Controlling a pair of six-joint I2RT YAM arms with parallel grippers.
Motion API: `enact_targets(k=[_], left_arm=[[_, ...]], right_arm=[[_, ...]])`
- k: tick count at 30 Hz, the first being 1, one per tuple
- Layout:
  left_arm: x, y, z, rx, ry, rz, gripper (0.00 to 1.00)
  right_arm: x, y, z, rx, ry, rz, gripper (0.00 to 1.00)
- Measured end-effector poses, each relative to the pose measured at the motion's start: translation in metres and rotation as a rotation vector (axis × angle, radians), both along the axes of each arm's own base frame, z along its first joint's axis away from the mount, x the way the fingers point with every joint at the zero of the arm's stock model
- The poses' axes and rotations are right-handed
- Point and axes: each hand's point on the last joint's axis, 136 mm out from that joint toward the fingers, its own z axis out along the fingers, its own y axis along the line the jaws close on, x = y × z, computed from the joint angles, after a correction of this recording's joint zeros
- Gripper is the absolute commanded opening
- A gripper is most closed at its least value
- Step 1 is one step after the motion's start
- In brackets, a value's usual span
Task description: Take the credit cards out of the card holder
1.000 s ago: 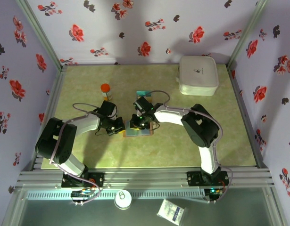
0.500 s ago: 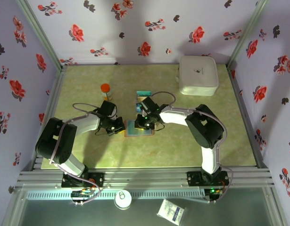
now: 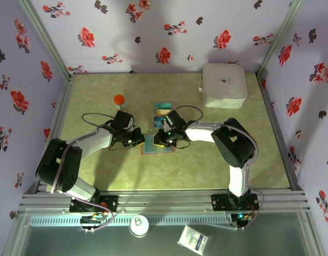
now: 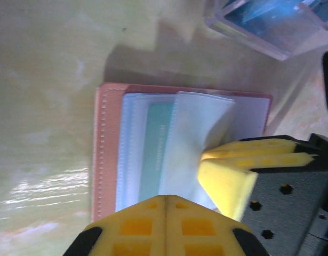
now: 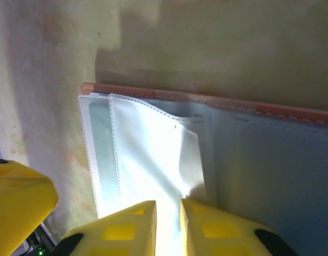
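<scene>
In the middle of the counter (image 3: 206,165) the holder (image 3: 151,150) lies open and flat, lining up, with both arms bent in over it; the left hand (image 3: 136,140) is at its left end and the right hand (image 3: 159,140) is over its middle. From the left wrist view the left hand (image 4: 165,213) is clenched with nothing between its fingers, low over the holder's (image 4: 102,154) near edge; it has risen and is not pinning the leather down. The right hand (image 5: 168,218) is part open at a pale, stitched sleeve (image 5: 153,154). Under that flap a teal card (image 4: 156,149) sits inside the next sleeve, not yet out. Just beyond the holder stands a clear tray (image 3: 162,111), apart from it, with something teal inside.

I judge the step to be baring the pockets so a card can be reached; the job seems only partly done, since at least the teal card remains in the holder. Next the right hand would have to find the card's free edge and draw it out along the pocket, while the left hand holds the holder flat; the thin plastic may drag the whole holder along or slip.
</scene>
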Motion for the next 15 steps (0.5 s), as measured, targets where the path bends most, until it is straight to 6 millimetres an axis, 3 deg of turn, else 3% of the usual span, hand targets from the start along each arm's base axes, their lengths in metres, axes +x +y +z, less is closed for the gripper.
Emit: enact_targets(k=[10,15], left_arm=[[0.0,-0.015,-0.024,-0.014,0.063,-0.02,0.23],[0.001,-0.019,-0.027,-0.027,0.069,-0.029,0.24]], right_arm=[[0.001,-0.002,-0.001,0.031,0.003,0.002,0.2],[0.001,-0.003,-0.001,0.041,0.015,0.004,0.19]])
